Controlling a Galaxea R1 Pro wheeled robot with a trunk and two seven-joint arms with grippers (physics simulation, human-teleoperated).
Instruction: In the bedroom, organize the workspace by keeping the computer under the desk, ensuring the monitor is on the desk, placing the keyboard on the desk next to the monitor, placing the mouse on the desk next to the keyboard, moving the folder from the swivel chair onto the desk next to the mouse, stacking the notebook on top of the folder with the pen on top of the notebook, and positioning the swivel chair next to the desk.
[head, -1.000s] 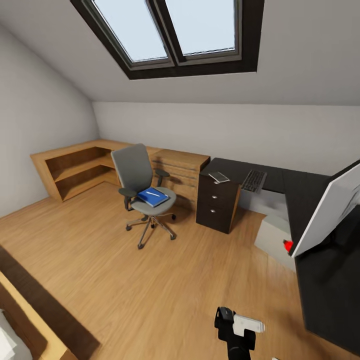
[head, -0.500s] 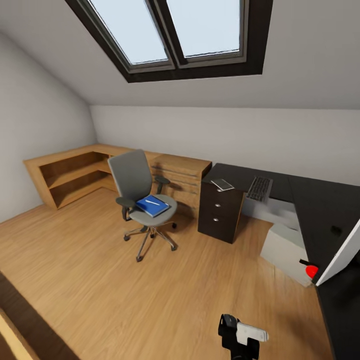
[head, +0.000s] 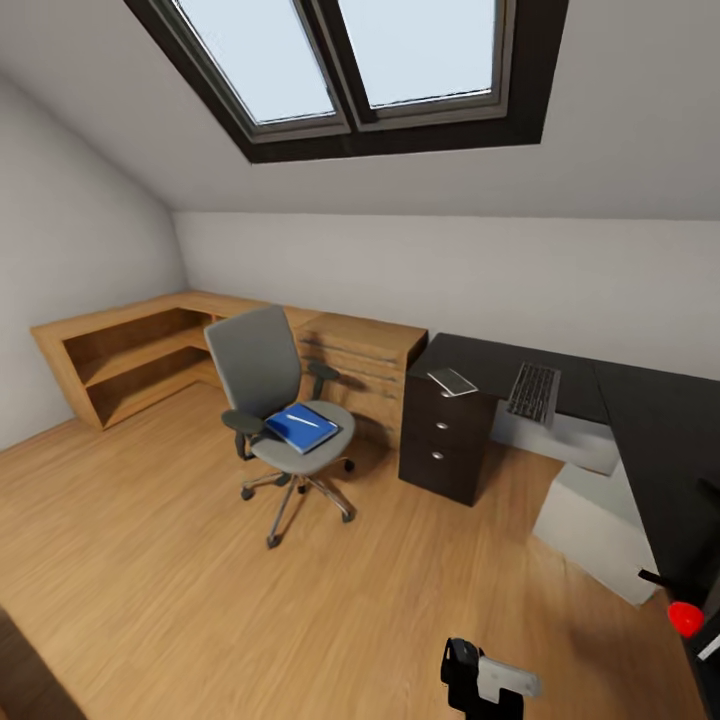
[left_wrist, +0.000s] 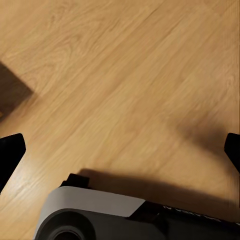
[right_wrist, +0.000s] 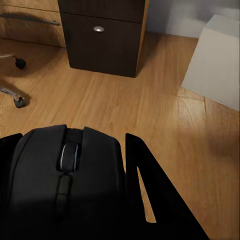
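- The right end effector (right_wrist: 75, 200) is clenched around the small dark rounded mouse (right_wrist: 65, 185), its black fingers flanking the shell. Only the sides seem pinched, so a jolt while the base rolls could let it slide out onto the wooden floor (head: 300, 620).
- The long black L-shaped worktop (head: 480, 362) with its dark drawer unit (head: 440, 440) sits ahead; the slim black keyboard (head: 534, 392) lies on it, and the mouse belongs beside that. Coming in too low risks knocking the drawer unit or the boxy grey-white computer tower (head: 595, 525) standing under the worktop.
- Only a red dot (head: 686, 618) at the right edge of the head view hints at the wide black monitor; swinging the right arm blind on that side could strike it.
- The left end effector (left_wrist: 120, 150) hangs released over bare floor, fingers spread wide.
- The grey swivel chair (head: 275, 400) stands well apart from the worktop, carrying the bright blue folder (head: 303, 428) with a slim white pen (head: 300, 420) on it; a bump from the base could roll the chair and shed them.
- A thin grey flat item (head: 452, 381) lies on the worktop's near end; I cannot tell whether it is the notebook.
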